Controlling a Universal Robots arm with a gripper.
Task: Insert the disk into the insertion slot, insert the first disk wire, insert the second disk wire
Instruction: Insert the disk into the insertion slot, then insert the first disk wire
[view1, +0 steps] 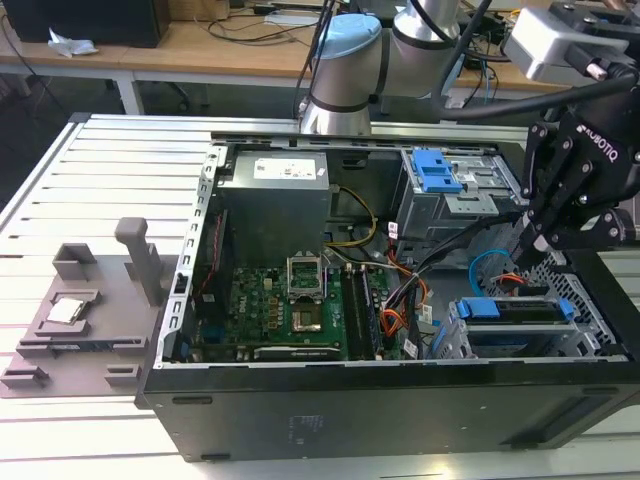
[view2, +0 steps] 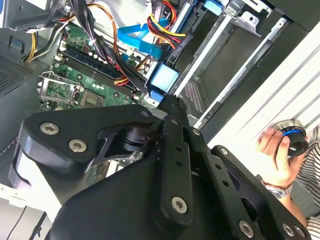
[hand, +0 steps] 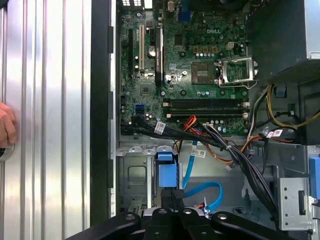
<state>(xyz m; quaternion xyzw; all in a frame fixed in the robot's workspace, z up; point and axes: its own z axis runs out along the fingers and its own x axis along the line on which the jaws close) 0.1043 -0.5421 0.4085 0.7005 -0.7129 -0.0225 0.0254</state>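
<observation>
Now, reading across the exterior view: passing motherboard (view1: 290, 300) mid-case, meeting blue wire (view1: 483, 268) curling in a loop, then disk (view1: 515, 312) lying in slot (view1: 465, 345) at the exterior view's right, hovering just above it with fingers (view1: 533, 245) pressed together.

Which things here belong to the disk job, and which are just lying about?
Job: disk; insertion slot; second disk wire, a blue loop; gripper near the slot.

Lying about: motherboard; taller grey cage with blue latch; grey fixture tray on the table; orange-red wire bundle; person's hand.
</observation>
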